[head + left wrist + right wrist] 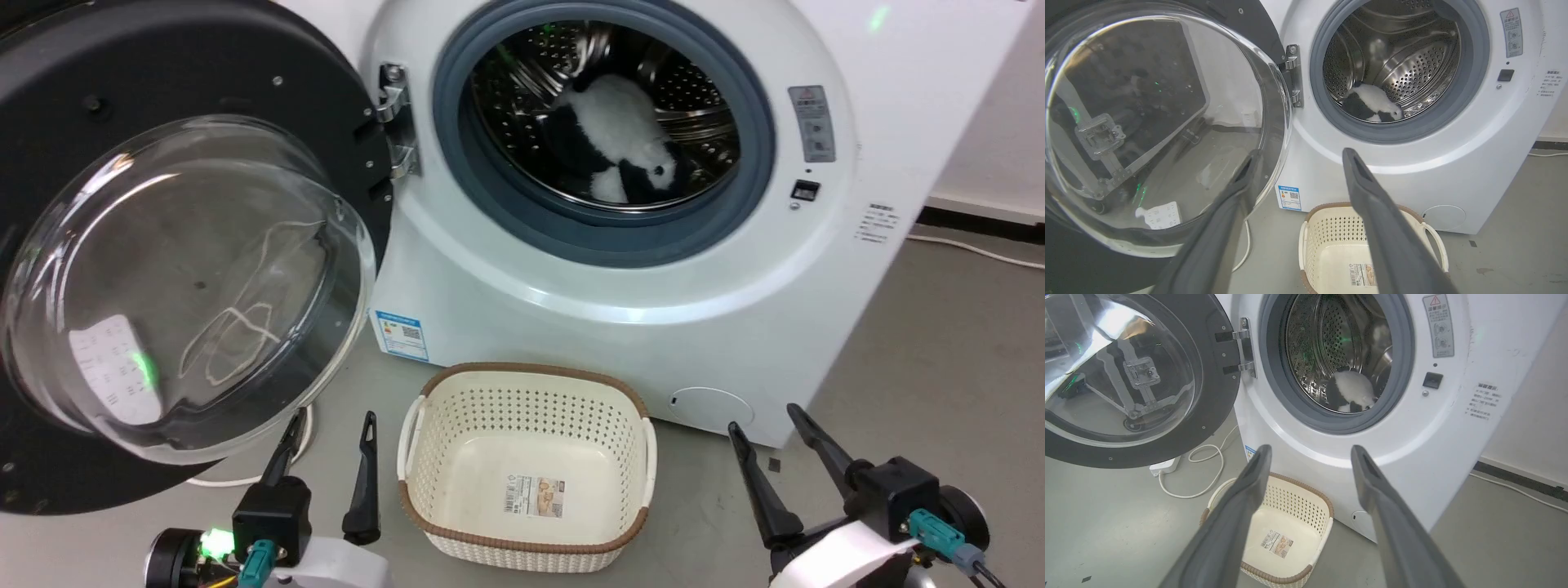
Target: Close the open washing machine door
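The washing machine door stands swung wide open to the left, its clear glass bowl bulging toward me inside a black rim, hung on a metal hinge. The white washing machine shows its grey-gasketed steel drum with a black-and-white plush toy inside. My left gripper is open, low at the left, just below the glass bowl and apart from it. My right gripper is open at the lower right, in front of the machine's round cap. The door fills the left of both wrist views.
A cream perforated basket with a brown woven rim sits on the grey floor between my grippers, right before the machine. A white cable and power strip lie on the floor under the door. A wall stands at the right.
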Robot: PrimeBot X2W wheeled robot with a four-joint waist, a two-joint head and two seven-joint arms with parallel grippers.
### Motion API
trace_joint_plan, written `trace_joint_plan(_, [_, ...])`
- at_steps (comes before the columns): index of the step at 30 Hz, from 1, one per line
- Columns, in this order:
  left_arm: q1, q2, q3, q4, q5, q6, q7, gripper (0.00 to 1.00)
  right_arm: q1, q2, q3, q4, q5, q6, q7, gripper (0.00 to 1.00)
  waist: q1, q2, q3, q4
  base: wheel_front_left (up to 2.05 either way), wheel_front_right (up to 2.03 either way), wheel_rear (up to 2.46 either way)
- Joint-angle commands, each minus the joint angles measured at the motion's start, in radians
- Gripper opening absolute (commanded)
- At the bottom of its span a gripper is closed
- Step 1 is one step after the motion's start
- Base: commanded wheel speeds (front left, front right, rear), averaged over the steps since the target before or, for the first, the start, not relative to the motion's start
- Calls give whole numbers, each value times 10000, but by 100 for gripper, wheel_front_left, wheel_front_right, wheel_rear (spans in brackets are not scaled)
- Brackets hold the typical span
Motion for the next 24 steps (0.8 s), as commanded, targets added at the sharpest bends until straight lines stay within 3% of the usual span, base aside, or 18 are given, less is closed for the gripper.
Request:
trace_joint_plan(1, [125, 31, -68, -74, 11, 69, -124, 100, -149, -93, 95, 82, 106, -3, -116, 100, -1, -1, 6, 107, -7, -7, -7])
trace_joint_plan(24, [378, 159, -639, -254, 6, 480, -625, 100, -274, -464, 771, 376, 711, -5, -651, 100, -1, -1, 37, 1134, -3, -3, -3])
